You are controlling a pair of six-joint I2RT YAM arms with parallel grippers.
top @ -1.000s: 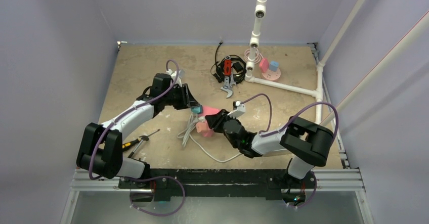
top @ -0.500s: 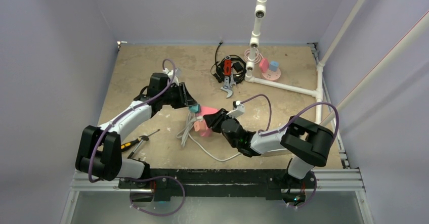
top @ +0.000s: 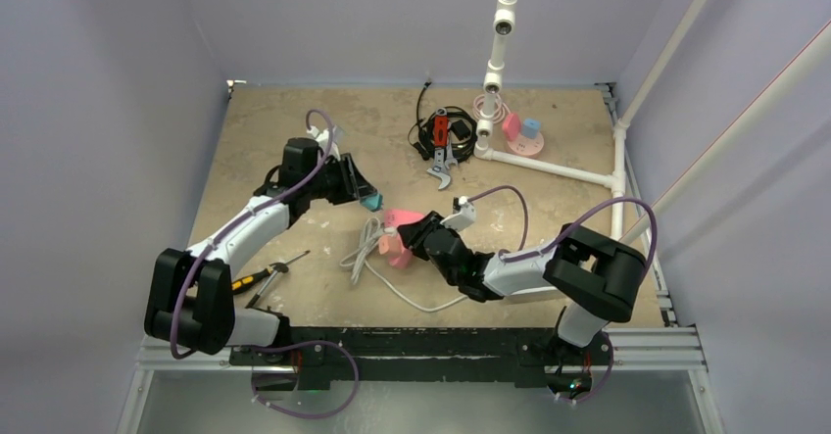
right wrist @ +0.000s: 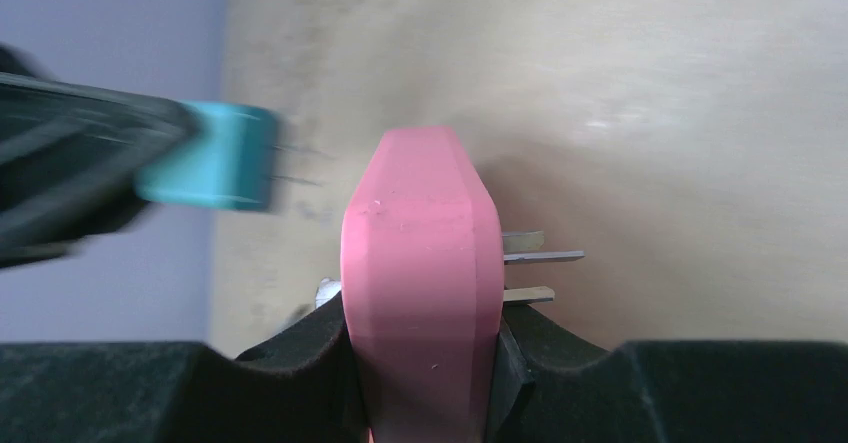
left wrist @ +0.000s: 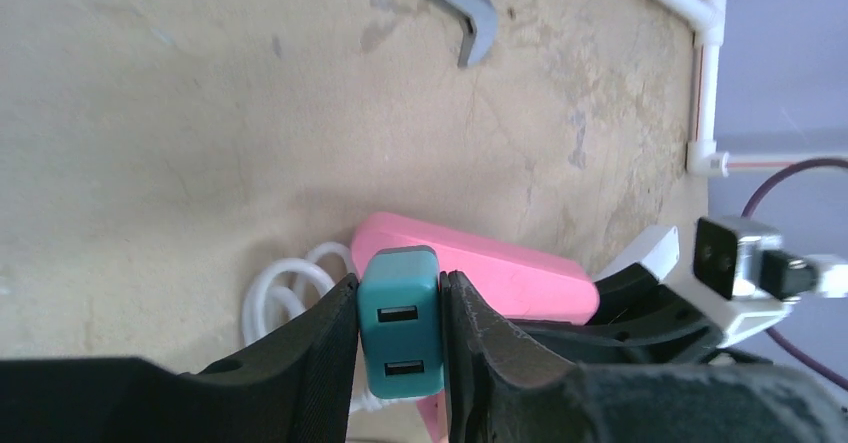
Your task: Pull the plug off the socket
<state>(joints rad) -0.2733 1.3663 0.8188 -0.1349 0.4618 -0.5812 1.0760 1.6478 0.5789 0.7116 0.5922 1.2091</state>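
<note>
**Plug out of the socket, one piece in each gripper**

My left gripper (left wrist: 398, 281) is clamped narrow on the teal cube-shaped plastic plug (left wrist: 400, 335). It has a finger flat against either side, and the plug's two USB ports face the wrist camera. My right gripper (right wrist: 420, 321) is closed the same way on the pink blocky plastic socket (right wrist: 420, 223), holding it edge-on to its camera.

From the right wrist I see the plug just beside the socket's left face. Its two prongs point at that face but do not touch it, and they are blurred. Three metal blades (right wrist: 530, 258) stick out of the socket's opposite face. Both pieces are at the middle of the tabletop (top: 274, 130), with the plug on the socket's far-left side.

By my count, that is one teal plug and one pink socket in the grippers. By the socket lies one white cable (top: 365, 255) in loose loops, trailing towards the near edge. Near the far right corner sits one flat round pink disc (top: 534, 145). It carries one light-blue cube (top: 530, 126) and one pink block (top: 511, 125) side by side.

One grey adjustable wrench (top: 441, 172) lies towards the far edge, with one bundle of black cable (top: 423, 132) just past it. One screwdriver (top: 263, 275) lies near the left end of the near edge.
</note>
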